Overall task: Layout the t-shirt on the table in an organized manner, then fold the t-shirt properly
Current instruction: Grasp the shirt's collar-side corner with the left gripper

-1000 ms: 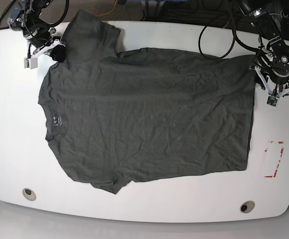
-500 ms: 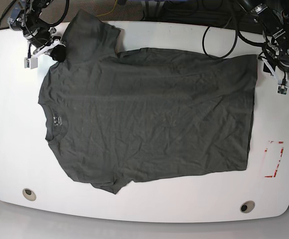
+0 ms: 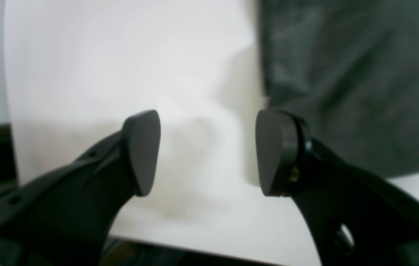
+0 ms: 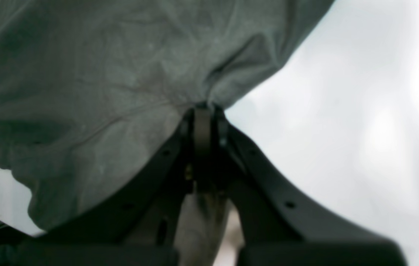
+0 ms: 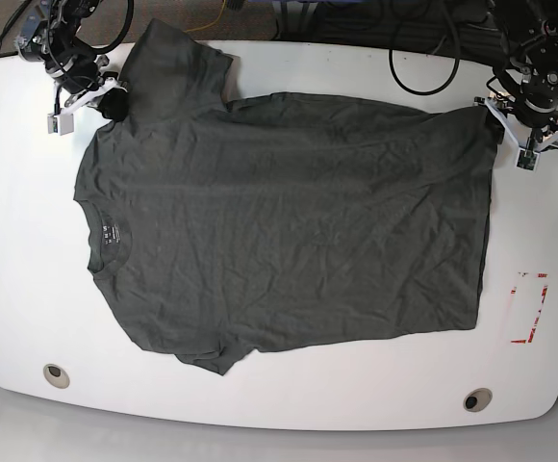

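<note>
Since 1 second ago my left gripper (image 5: 532, 146) has moved away from the hem corner, swung toward the far edge and come partway back, and now hangs just beside that corner with nothing in it, while the shirt itself has barely shifted. Going left to right in the base view: my right gripper (image 5: 115, 101) is clamped on the t-shirt (image 5: 289, 221) at the far sleeve, and the right wrist view shows the jaws pressed together with a pucker of grey cloth (image 4: 209, 92) gathered at their tips. From there the shirt lies spread on its side across the table (image 5: 289, 404), collar and pale neck label (image 5: 109, 234) toward the left, hem toward the right, 1 sleeve at the far left corner and 1 bunched at the near edge. In the left wrist view my pads (image 3: 141, 151) stand well apart over bare white tabletop, the hem edge just to one side. I judge the layout step nearly done but not tidy. To do it well, I should draw the held sleeve outward gently, flat along the table, so it smooths without dragging the body, then release. My left gripper should pinch the hem corner low and pull square before any fold.
</note>
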Available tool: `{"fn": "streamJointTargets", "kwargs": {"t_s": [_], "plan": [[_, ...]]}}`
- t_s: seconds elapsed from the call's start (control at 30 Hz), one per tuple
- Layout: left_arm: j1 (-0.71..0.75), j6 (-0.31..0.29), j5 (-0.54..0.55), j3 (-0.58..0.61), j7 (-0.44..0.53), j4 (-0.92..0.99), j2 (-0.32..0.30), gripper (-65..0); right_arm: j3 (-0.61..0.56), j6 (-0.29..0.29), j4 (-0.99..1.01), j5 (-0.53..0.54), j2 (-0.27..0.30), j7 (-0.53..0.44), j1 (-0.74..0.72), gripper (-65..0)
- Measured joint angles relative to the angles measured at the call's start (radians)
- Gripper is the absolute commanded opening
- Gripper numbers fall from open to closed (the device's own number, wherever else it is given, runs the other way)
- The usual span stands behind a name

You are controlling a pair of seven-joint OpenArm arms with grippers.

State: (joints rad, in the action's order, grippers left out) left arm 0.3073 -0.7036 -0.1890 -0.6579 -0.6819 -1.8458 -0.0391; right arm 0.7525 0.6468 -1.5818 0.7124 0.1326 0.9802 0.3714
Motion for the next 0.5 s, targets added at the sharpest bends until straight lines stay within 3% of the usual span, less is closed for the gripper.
{"fn": "streamJointTargets", "kwargs": {"t_s": [0.17,0.5], "plan": [[0.032,0.000,0.008,0.006,0.096,0.000,0.006,-26.7,0.000,0.000,0.000,0.000,0.000,0.000,0.000,-65.0],[0.092,-0.003,0.040,0.004,0.122,-0.015,0.033,-26.7,0.000,0.000,0.001,0.000,0.000,0.000,0.000,-65.0]]}}
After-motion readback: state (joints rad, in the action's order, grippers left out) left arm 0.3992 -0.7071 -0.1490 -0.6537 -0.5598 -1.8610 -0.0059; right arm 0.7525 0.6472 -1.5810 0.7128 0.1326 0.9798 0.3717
